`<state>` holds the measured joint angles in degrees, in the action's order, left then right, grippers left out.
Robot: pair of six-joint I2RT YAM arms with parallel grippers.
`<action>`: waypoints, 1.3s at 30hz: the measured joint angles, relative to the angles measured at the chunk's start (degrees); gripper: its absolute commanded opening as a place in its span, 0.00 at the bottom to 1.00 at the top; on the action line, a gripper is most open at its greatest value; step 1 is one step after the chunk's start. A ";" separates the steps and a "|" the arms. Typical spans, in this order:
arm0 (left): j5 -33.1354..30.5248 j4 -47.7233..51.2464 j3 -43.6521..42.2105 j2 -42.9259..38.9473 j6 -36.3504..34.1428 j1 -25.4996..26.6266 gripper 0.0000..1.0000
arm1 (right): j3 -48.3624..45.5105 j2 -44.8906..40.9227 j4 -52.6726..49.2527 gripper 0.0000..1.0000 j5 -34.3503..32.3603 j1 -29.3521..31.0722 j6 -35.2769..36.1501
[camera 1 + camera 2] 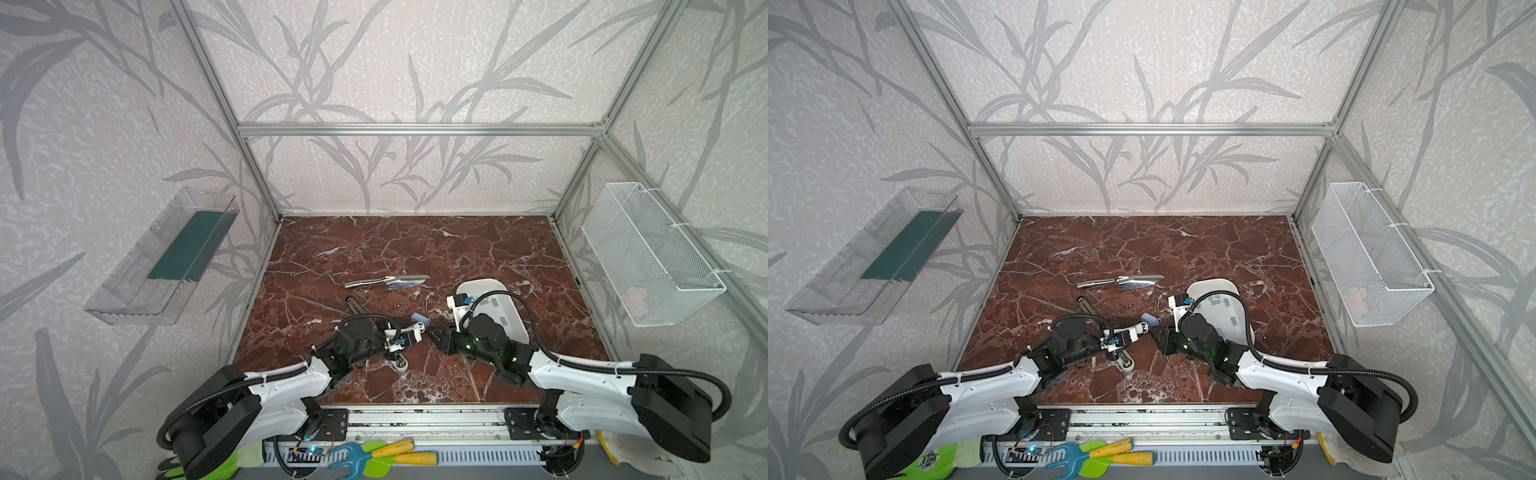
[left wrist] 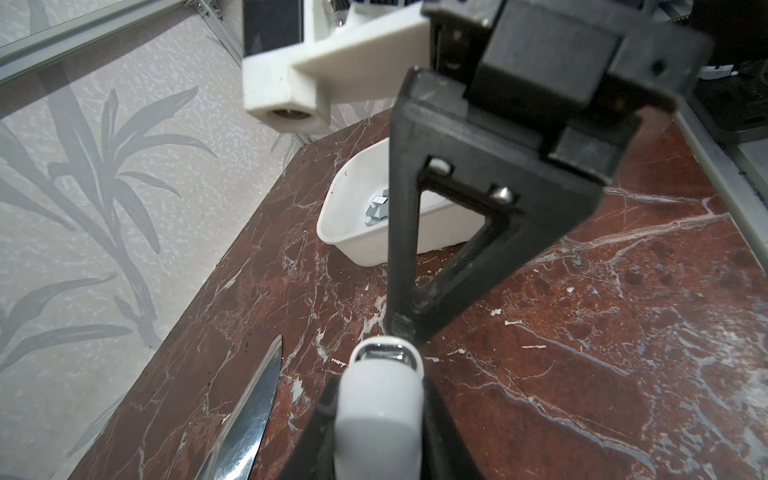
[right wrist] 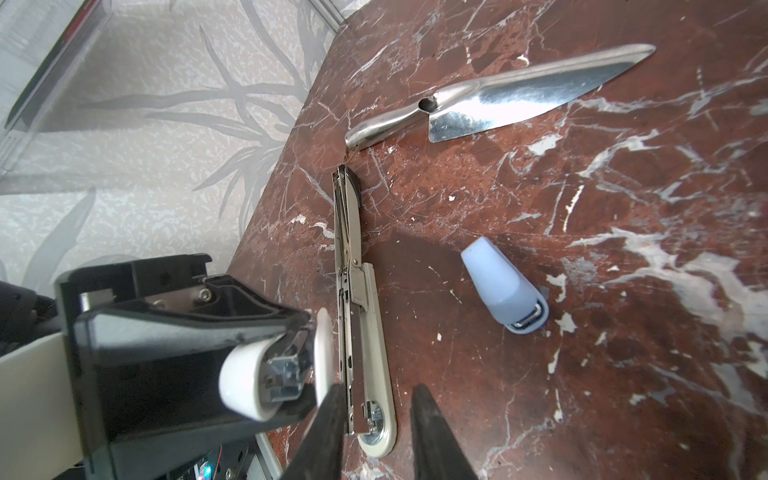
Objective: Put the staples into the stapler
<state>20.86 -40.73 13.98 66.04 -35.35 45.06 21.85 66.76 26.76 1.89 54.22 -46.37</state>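
Clamped between the jaws of the left gripper [image 2: 379, 384], a small white stapler [image 2: 378, 436] is seen closest to the left wrist camera. The jaws are shut on its two sides. In the right wrist view, grey metal parts are shown between its white top and white base. The right gripper [image 3: 378, 395] is held just beside that stapler. Its jaws are set narrowly apart and nothing is seen between them. Whether a fingertip [image 3: 334, 399] touches the stapler's base cannot be told.

The staples [image 2: 377, 208] are seen as small grey strips lying inside a white tray [image 2: 353, 243]. In both top views the tray is placed right of centre on the table [image 1: 415, 249], partly covered by the right arm, while the two grippers are met at lower centre.

A small blue stapler [image 3: 503, 286] is laid on the table near the grippers, just above them in both top views. A long beige stapler [image 3: 368, 328], opened out flat, is stretched under the left gripper. A metal trowel [image 3: 519, 91] is laid further up, near the middle of the table.

A clear bin [image 1: 137, 286] is mounted on the left wall and a white wire basket [image 1: 648, 253] on the right wall.
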 measured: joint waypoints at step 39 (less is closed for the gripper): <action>4.83 -3.32 -3.02 -2.03 -0.09 -0.17 0.00 | -0.72 5.22 10.29 0.00 4.15 0.98 -0.87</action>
<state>25.69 -44.05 10.96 64.01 -35.44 44.88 21.12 71.99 37.06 6.04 55.20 -47.24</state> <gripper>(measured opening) 0.264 0.082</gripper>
